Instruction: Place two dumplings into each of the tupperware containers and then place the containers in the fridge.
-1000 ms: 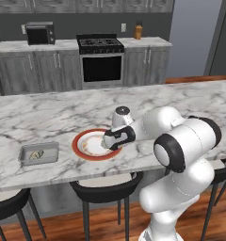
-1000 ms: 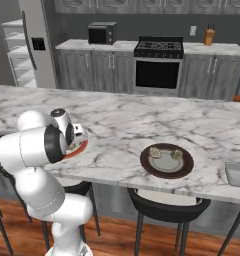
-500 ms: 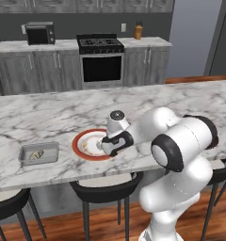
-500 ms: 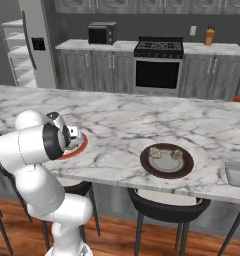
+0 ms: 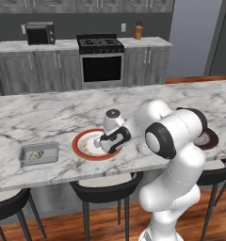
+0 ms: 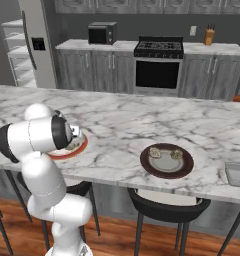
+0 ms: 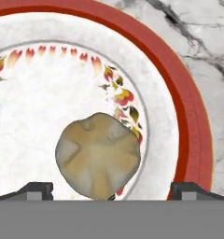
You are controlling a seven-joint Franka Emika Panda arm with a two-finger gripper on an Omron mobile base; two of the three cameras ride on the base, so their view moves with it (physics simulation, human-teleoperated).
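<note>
Gripper (image 7: 112, 191) w/ fingers spread wide, being held right over a dumpling (image 7: 98, 157) on the red-rimmed plate (image 7: 191, 135)

Nothing is being gripped; the dumpling is sitting between the two tips, on the plate's white centre. Going outward: plate is resting on the marble counter (image 5: 49, 117), a tupperware container (image 5: 38, 154) w/ one dumpling inside is lying well to its left. Two more dumplings are sitting on the dark brown-rimmed plate (image 6: 166, 160), another container (image 6: 238, 174) is seen at the counter's far right edge. Fridge (image 6: 29, 45) is standing open, back left.
</note>
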